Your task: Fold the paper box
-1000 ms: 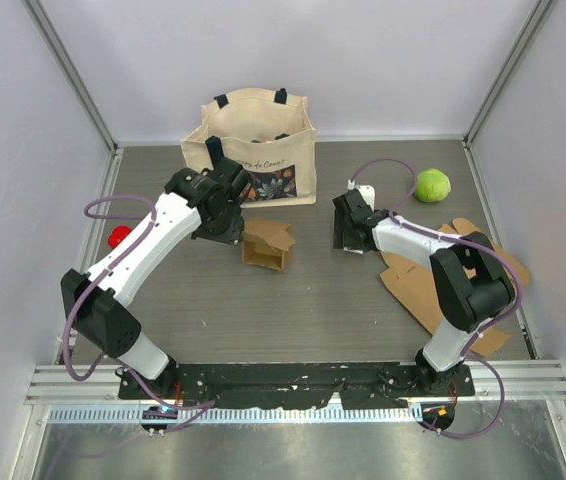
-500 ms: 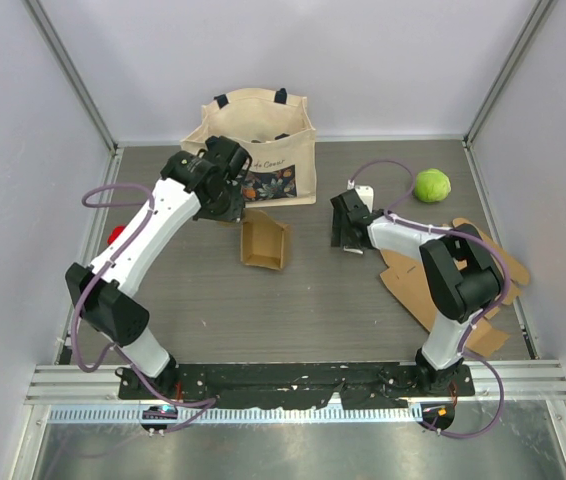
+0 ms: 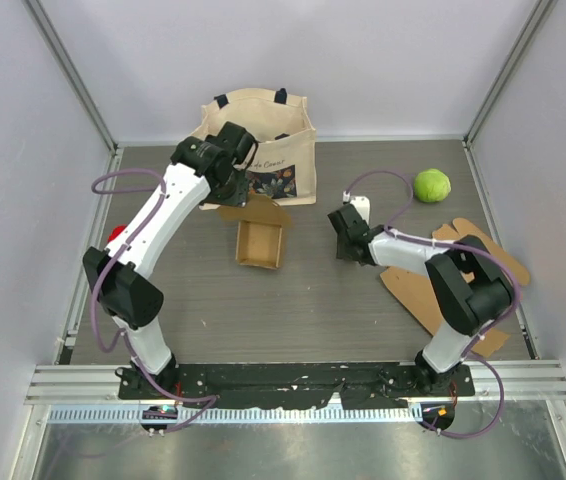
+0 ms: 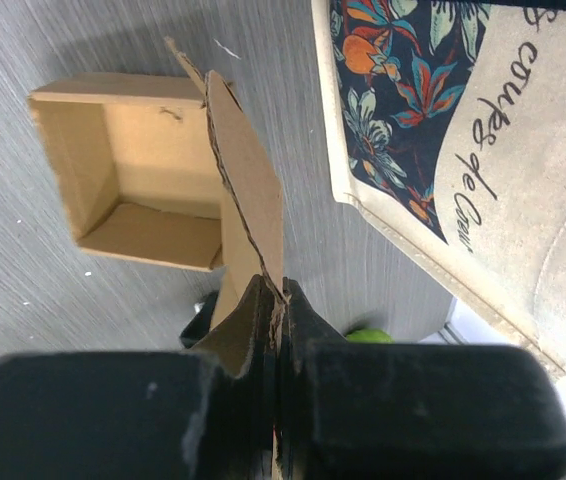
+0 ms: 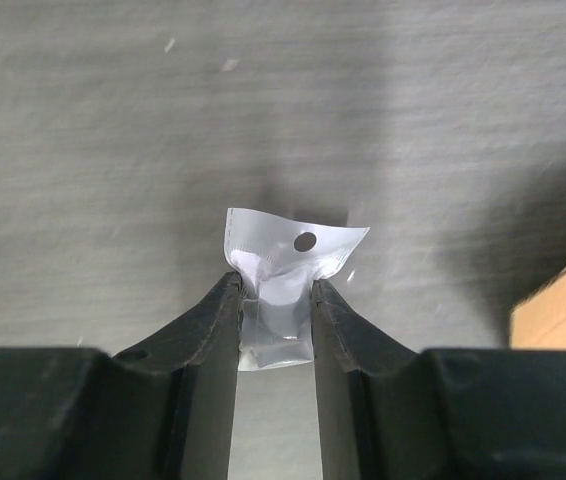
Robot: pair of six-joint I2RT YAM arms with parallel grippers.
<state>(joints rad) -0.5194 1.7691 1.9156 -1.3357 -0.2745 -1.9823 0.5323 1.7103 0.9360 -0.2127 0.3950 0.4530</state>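
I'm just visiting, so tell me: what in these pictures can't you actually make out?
Bag contents: overhead view, its opening shows little but pale lining and the left arm covers part.
Red thing: overhead view, mostly behind the left arm.
Packet contents: right wrist view, the fingers pinch its lower half.
Flat cardboard: overhead view, right arm overlaps it.

A robot lab cell, with white panel walls (image 3: 293,60) and an aluminium rail (image 3: 293,412).

The box (image 3: 261,245) is plain tan cardboard — so are the flat sheets (image 3: 443,290). The bag (image 3: 263,135) is cream, with a navy floral print in orange and teal. Lime-green ball (image 3: 432,185), white packet (image 5: 285,250), grey streaked surface (image 3: 313,310).
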